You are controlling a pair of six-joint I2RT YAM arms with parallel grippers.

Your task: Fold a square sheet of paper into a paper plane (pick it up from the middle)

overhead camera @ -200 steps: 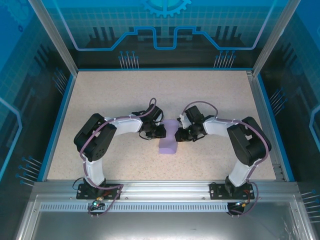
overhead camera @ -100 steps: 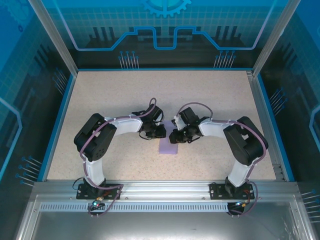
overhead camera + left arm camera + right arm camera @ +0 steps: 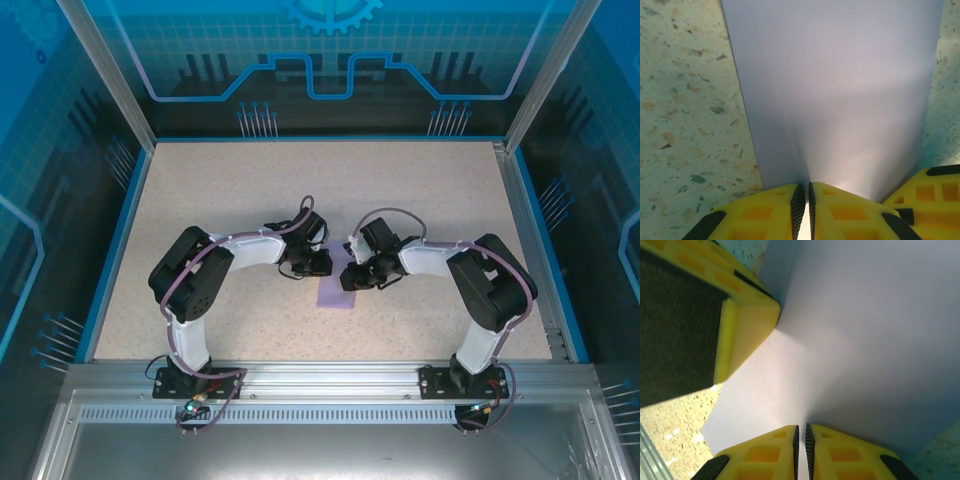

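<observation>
While both my arms meet over the sheet of paper [image 3: 335,296], my left pincer [image 3: 803,194] is pinched almost fully closed on the sheet's edge. The ribbed black pads nearly touch, with a hairline gap, and lavender paper runs straight out from between them. Same for my right pincer [image 3: 800,439]: yellow fingers drawn together, thin slit between the pads, the sheet gripped at its edge. Both hold the same sheet, nothing else in either.

From above, the sheet is a small plain lavender patch on the speckled table [image 3: 200,200]. Its far end shows between and beyond the two pincer heads and its near end sticks out from under them. The left pincer sits at the sheet's far left, the right pincer at its far right, the heads just beside each other.

In the left wrist view the sheet spreads away from my pads as a smooth strip with straight long edges and table on either side of it. A soft pucker rises from the pinch point. One yellow finger [image 3: 922,197] of the right pincer comes in at the sheet's edge just beside my grip.

In the right wrist view the left pincer's finger [image 3: 742,335] rests against the sheet near my own grip. I cannot tell whether the gripped end is lifted off the table or lying flat.
</observation>
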